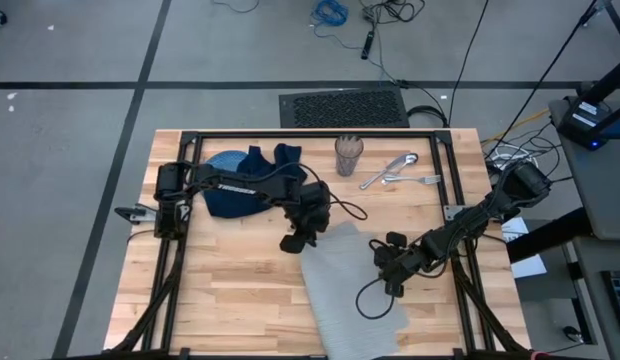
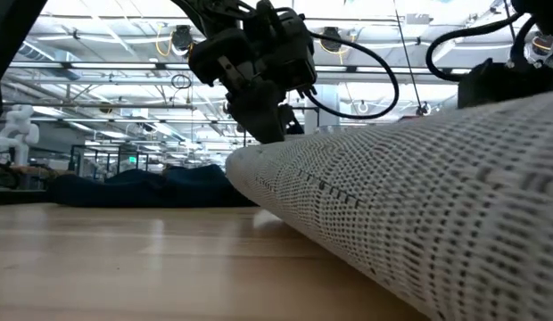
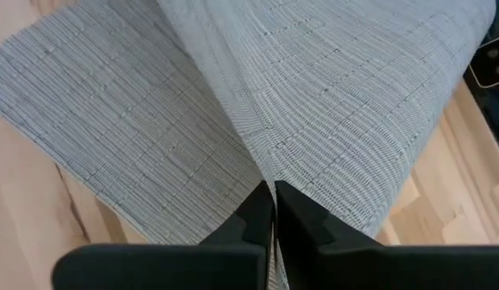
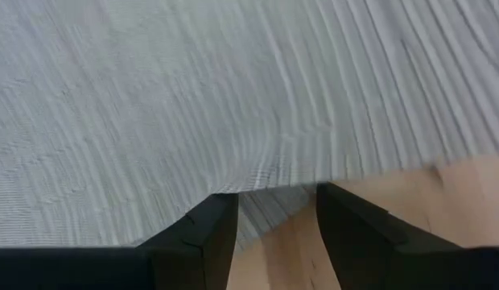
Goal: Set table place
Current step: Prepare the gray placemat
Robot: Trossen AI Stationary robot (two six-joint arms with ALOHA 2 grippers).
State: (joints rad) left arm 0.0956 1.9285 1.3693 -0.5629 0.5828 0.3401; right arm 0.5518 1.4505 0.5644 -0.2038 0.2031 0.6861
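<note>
Two grippers work the grey placemat (image 1: 355, 290) on the table (image 1: 230, 290): left gripper (image 3: 274, 211) pinches its raised corner shut, right gripper (image 4: 270, 211) straddles an edge, fingers apart. Next, probably, comes flattening it.

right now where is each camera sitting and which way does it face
High view: above the table, looking straight down; both arms show, left pincer and right pincer at the grey placemat.
Low view: at tabletop height, looking level across; the left pincer lifts the placemat edge.
Left wrist view: on the left arm, facing the placemat; its shut fingers pinch it.
Right wrist view: on the right arm, facing the placemat; its fingers are apart at the edge.
All share the placemat.
</note>
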